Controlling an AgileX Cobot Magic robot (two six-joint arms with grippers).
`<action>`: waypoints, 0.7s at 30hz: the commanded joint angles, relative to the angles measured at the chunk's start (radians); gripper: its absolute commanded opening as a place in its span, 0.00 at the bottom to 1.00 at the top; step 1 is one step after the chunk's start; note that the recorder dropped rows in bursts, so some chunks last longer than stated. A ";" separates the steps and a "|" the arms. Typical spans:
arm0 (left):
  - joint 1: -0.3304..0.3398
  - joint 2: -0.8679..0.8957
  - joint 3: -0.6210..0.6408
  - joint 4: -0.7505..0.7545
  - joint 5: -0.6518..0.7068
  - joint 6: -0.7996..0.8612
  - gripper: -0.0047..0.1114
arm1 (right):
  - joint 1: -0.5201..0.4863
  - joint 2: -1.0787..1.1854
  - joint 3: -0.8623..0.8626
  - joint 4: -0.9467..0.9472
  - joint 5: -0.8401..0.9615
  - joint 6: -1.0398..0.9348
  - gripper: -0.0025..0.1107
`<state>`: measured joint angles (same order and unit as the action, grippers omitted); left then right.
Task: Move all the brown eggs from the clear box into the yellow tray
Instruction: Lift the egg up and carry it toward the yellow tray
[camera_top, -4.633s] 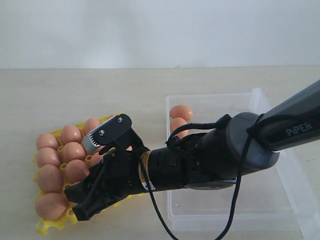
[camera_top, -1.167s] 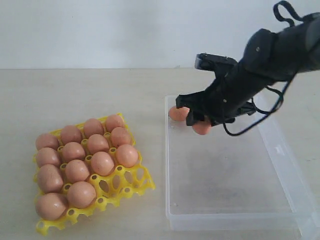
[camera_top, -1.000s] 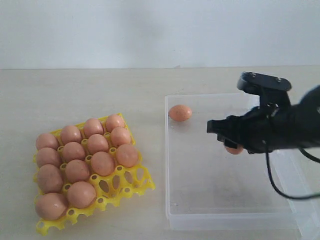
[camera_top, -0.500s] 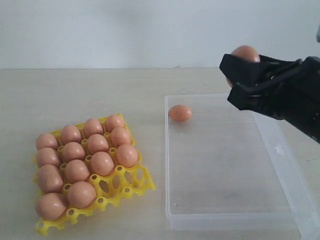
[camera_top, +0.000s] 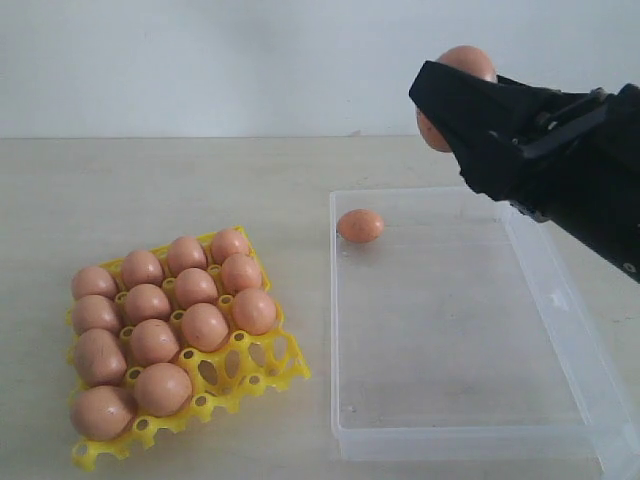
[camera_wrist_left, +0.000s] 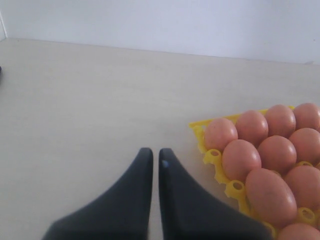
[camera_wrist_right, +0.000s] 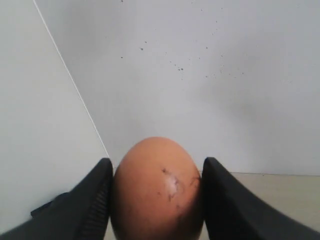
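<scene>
My right gripper (camera_top: 448, 92) is shut on a brown egg (camera_top: 470, 60) and holds it high above the far edge of the clear box (camera_top: 450, 340). In the right wrist view the same egg (camera_wrist_right: 157, 190), faintly speckled, sits squeezed between both fingers of the right gripper (camera_wrist_right: 156, 172). Another brown egg (camera_top: 360, 225) lies in the box's far left corner. The yellow tray (camera_top: 285, 372) on the left holds several brown eggs (camera_top: 195, 288); its near right cells are bare. My left gripper (camera_wrist_left: 152, 154) is shut on nothing, low over the table beside the tray (camera_wrist_left: 212, 157).
The beige table (camera_top: 200, 180) stretches between tray and box, and a white wall stands behind it. The right arm's black body (camera_top: 570, 170) hangs over the box's right side.
My right gripper has lifted the egg out of the clear box, rising and drifting a little left. The egg in the box's corner and the tray eggs have stayed put.
</scene>
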<state>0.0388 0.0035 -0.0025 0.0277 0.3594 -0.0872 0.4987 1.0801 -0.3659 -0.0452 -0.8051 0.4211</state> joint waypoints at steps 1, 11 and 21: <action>0.003 -0.003 0.003 -0.002 -0.004 0.001 0.08 | 0.001 -0.008 0.003 -0.003 0.015 -0.045 0.02; 0.003 -0.003 0.003 -0.002 -0.004 0.001 0.08 | 0.001 -0.008 0.003 -0.001 0.025 -0.045 0.02; 0.003 -0.003 0.003 -0.002 -0.004 0.001 0.08 | 0.001 0.000 -0.085 -0.078 -0.007 0.196 0.02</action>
<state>0.0388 0.0035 -0.0025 0.0277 0.3594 -0.0872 0.4987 1.0801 -0.3941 -0.0627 -0.8006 0.5707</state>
